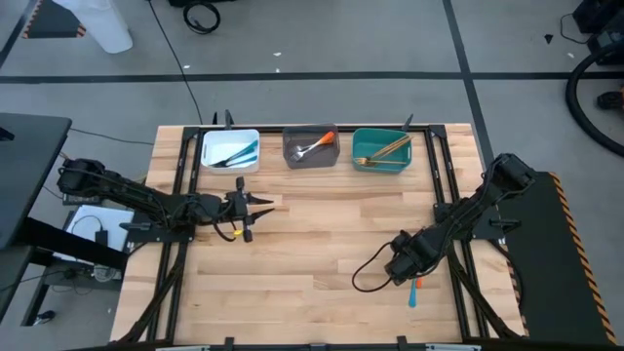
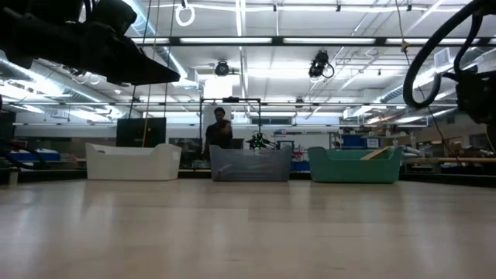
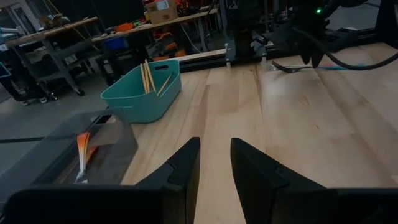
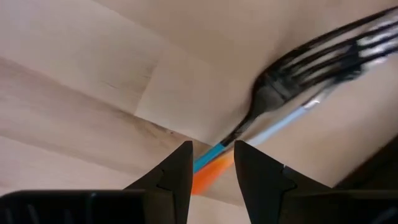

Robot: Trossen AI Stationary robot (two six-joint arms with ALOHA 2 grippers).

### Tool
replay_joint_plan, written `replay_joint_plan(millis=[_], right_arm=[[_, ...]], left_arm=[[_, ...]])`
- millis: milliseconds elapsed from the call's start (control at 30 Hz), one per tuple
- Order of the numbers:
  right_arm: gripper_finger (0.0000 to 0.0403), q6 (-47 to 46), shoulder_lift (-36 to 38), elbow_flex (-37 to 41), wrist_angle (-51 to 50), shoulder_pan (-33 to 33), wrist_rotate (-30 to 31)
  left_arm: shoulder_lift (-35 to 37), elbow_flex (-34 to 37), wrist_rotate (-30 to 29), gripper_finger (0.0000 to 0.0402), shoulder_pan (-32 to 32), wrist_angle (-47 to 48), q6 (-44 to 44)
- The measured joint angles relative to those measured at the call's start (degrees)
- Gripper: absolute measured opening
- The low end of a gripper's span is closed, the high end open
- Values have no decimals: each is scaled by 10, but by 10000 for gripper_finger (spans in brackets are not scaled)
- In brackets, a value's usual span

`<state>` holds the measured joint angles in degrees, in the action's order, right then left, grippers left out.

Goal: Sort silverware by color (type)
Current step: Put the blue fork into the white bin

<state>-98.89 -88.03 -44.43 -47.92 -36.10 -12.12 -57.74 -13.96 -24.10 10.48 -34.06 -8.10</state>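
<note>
Right gripper [image 4: 211, 165] is low over the wooden table [image 1: 312, 244] near its right edge, fingers parted narrowly on either side of the handles of two utensils lying together: a blue-handled fork [image 4: 273, 127] and an orange-handled piece [image 4: 208, 177]. Whether the fingers press on them cannot be told. From above, the blue handle [image 1: 414, 295] and a bit of orange [image 1: 419, 283] show just beside that gripper [image 1: 398, 265], toward the front right corner. Left gripper [image 1: 255, 215] hovers over the left half of the table, not far from the back edge, its fingers [image 3: 180, 171] a little apart with nothing between them. Three bins stand in a row along the back edge. At the left, a white bin [image 1: 230, 150] holds blue-handled silverware [image 1: 239, 154]. In the middle, a grey bin [image 1: 310, 149] holds an orange-handled fork [image 1: 314, 145]. At the right, a teal bin [image 1: 381, 151] holds gold utensils [image 1: 382, 149]. In the low view, a person [image 2: 220, 129] stands far behind the bins.
</note>
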Motion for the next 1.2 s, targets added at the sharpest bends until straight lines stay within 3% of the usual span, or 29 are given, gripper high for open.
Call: replay_joint_plan(millis=[200, 767, 1000, 1200], right_arm=[[128, -2, 2, 36, 44, -1, -32], [126, -15, 10, 37, 71, -1, 21], [105, -16, 13, 57, 115, -1, 38], [63, 11, 13, 54, 119, -2, 59]], left_arm=[[0, 0, 0, 98, 0, 0, 0], [0, 0, 0, 98, 0, 1, 0], [0, 0, 0, 98, 0, 3, 0], [0, 0, 0, 98, 0, 3, 0]])
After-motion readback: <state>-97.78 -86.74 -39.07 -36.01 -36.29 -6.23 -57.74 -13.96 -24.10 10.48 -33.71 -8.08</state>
